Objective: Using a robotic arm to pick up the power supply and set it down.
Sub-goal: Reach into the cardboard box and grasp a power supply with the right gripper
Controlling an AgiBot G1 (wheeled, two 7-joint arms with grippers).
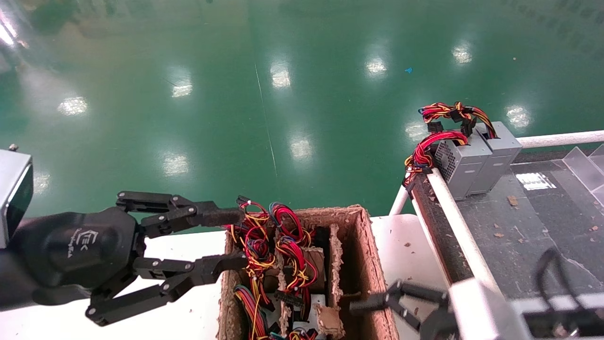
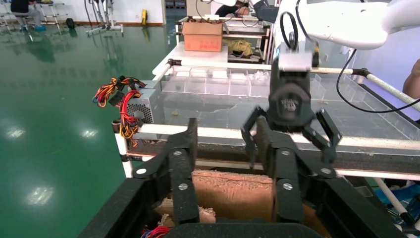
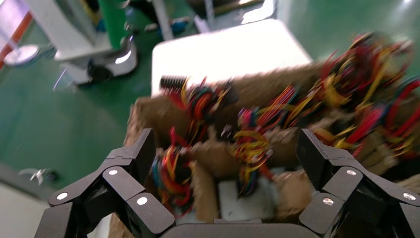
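Left gripper [image 1: 226, 241] jaws partly open, seemingly empty, beside carton [image 1: 363, 255]

The left hand [image 1: 226, 243] has a glossy black rounded shell with a white logo, and a grey boxy wrist block [image 1: 14, 193] with a dark face sits at about nine o'clock of it. Its long black jointed fingers [image 2: 181, 171] carry silver screws. The right hand [image 1: 377, 300] shows the same black linked fingers, a white arm casing [image 2: 341, 22] and a looped black cable [image 1: 549, 269].

Left gripper [image 1: 222, 238] partly open and right gripper [image 1: 373, 302] agape.
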